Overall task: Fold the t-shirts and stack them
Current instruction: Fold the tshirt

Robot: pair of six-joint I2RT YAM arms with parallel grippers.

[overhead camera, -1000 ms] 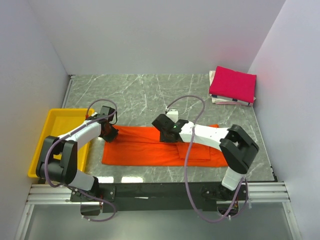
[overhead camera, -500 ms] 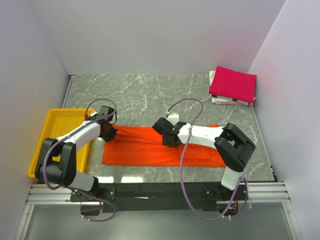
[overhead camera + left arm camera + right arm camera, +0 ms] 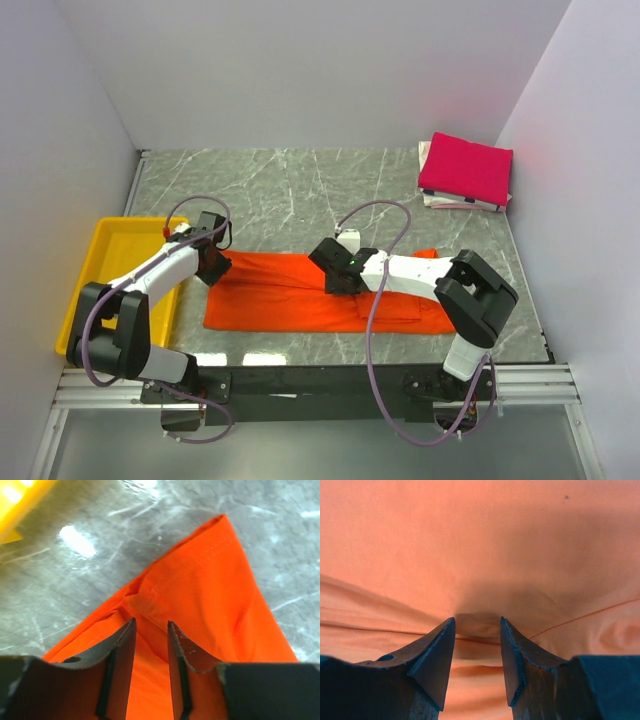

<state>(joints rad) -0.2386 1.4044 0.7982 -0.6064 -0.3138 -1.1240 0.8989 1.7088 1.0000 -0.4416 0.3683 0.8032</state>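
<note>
Orange t-shirt point(image 3: 290, 305) on near tabletop point(image 3: 280, 190): shows left hand point(image 3: 151, 622) pinching its left corner, right hand point(image 3: 477, 620) pinching its middle, likely to lift a fold; magenta t-shirt point(image 3: 465, 168) folded, far right.

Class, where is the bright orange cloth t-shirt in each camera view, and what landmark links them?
Top external: bright orange cloth t-shirt, a long strip across the table's near middle.
Left wrist: t-shirt at centre and lower right, one corner pointing up.
Right wrist: t-shirt fills the frame.
Landmark: yellow plastic tray, left in top view, top-left corner in left wrist; not in right wrist.
</note>
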